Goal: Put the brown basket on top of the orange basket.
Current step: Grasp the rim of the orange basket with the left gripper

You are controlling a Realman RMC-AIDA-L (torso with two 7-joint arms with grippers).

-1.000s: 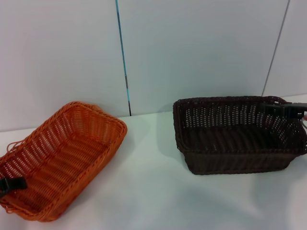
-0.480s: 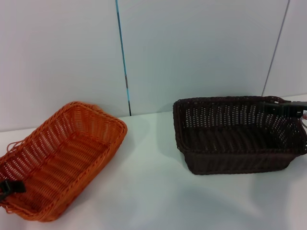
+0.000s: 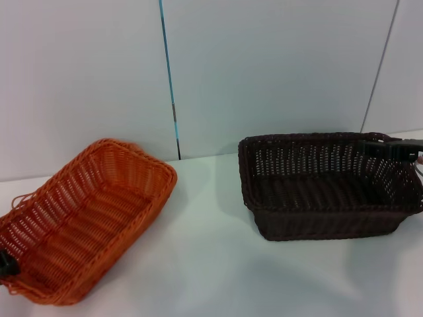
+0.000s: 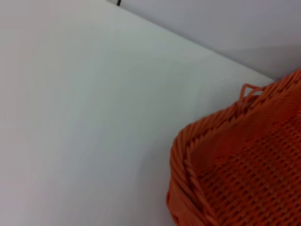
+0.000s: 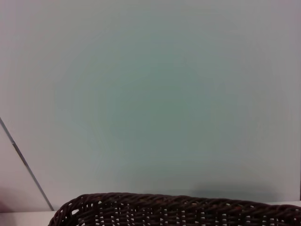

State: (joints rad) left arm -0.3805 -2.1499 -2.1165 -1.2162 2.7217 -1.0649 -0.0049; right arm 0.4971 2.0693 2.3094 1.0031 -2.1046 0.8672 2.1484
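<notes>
The orange basket [image 3: 86,218] lies on the white table at the left, angled, with loose strands at its left end. The brown basket [image 3: 324,191] stands on the table at the right, apart from the orange one. My left gripper [image 3: 5,264] shows only as a small black part at the picture's left edge, at the orange basket's near-left rim. My right gripper [image 3: 390,149] is at the brown basket's far right rim corner. The left wrist view shows a corner of the orange basket [image 4: 249,174]. The right wrist view shows the brown basket's rim [image 5: 178,209].
The white table [image 3: 205,264] has a bare stretch between the two baskets. A pale wall stands close behind them, with a dark vertical seam [image 3: 168,79] above the gap between the baskets and another seam [image 3: 380,66] at the right.
My left gripper has slid left and down along the orange basket's rim, almost out of the head view. The orange basket has shifted slightly. The right gripper and brown basket have barely moved.
</notes>
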